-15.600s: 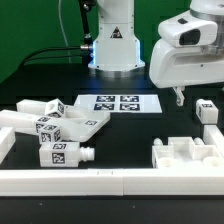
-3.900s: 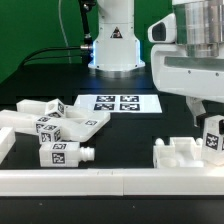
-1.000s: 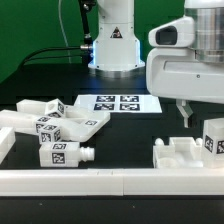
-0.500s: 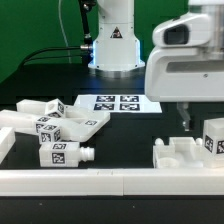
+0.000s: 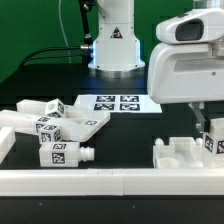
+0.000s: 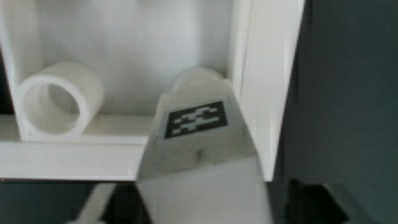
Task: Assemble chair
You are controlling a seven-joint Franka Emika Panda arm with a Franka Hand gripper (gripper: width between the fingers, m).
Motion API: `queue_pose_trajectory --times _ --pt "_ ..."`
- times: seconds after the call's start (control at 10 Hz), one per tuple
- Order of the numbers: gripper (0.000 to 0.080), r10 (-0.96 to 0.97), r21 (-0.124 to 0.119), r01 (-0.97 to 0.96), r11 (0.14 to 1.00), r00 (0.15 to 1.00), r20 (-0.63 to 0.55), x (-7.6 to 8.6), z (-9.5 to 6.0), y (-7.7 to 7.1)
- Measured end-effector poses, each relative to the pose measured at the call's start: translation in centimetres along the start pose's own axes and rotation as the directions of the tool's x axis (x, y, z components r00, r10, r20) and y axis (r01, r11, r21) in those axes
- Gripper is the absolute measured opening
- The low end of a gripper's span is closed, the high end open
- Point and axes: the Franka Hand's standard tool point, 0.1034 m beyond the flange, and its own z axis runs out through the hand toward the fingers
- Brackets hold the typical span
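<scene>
End effector (image 5: 204,124) sits over the tagged chair piece (image 5: 213,140), at the exterior view's right of the bench (image 5: 130,135), just beside the seat block (image 5: 183,152). Wrist view: piece centred. Both fingers visible, can't tell if it's gripping.

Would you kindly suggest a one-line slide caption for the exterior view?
Claw poised at an upright tagged chair piece, more tagged pieces lying at the exterior view's left.

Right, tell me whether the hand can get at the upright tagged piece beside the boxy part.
Probably yes. The hand hangs right above the upright tagged piece, at the exterior view's right. Nothing stands between them, and the wrist view shows it close.
</scene>
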Motion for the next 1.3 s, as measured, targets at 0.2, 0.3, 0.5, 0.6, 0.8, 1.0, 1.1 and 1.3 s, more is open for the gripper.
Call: queue_pose_trajectory --times 0.2,0.3,0.5,0.6,0.8,1.0,1.1,1.3 --pt "0.0282 0.204 0.0 -0.204 0.979 0.979 -0.001 0.06 0.06 0.14" --pt "0.0282 0.337 0.003 -0.337 0.941 0.941 0.001 0.09 0.07 0.27" --pt "0.0282 0.676 0.011 -0.676 0.737 0.737 0.022 0.02 0.09 0.5" --pt "0.0282 0.779 0.015 -0.78 0.626 0.626 0.043 0.11 0.02 0.92" --pt "0.0284 0.816 0.01 -0.817 0.576 0.576 0.054 0.05 0.05 0.81" --pt "0.0284 0.895 0.001 -0.897 0.442 0.442 0.056 0.03 0.02 0.87" --pt "0.0284 0.959 -0.015 -0.963 0.271 0.269 0.086 -0.02 -0.04 0.83" --pt "0.0284 0.993 -0.031 -0.999 -0.017 -0.021 0.114 -0.2 0.16 0.51"
